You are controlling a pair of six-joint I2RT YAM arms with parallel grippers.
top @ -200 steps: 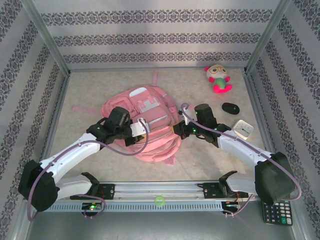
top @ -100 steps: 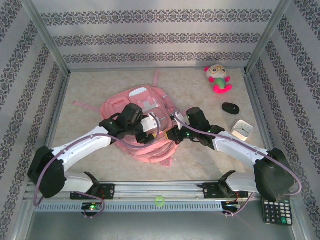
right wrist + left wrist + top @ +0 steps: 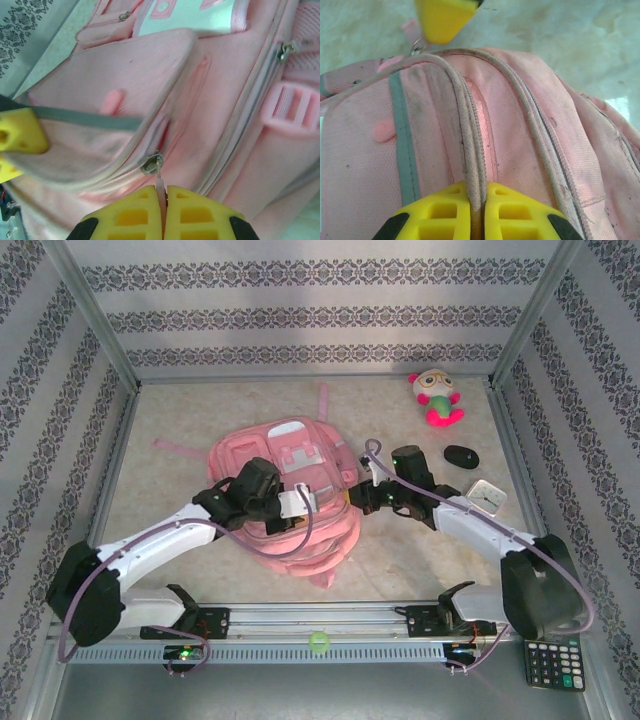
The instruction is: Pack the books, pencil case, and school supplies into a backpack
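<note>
The pink backpack (image 3: 300,455) lies flat mid-table with its front pockets up. My left gripper (image 3: 298,503) is shut on the backpack's corded zipper edge (image 3: 470,150), which runs between the yellow fingers (image 3: 445,210) of that gripper (image 3: 476,192). My right gripper (image 3: 352,495) comes in from the right and is shut (image 3: 162,189) on the pink pull tab of a metal zipper slider (image 3: 151,163); the zipper gapes slightly above it. A whitish square clock lies right of the backpack. The books and the pencil case are out of view.
A pink-and-green plush toy (image 3: 436,395) sits at the back right, with a small black oval object (image 3: 461,456) nearer. A black calculator (image 3: 553,665) rests beyond the front rail at the right. Patterned walls close in the table on three sides.
My left gripper opened, shifted right along the backpack and shut again on the zipper edge. The right gripper kept its hold and drew back right. The backpack shifted and stretched toward the front.
</note>
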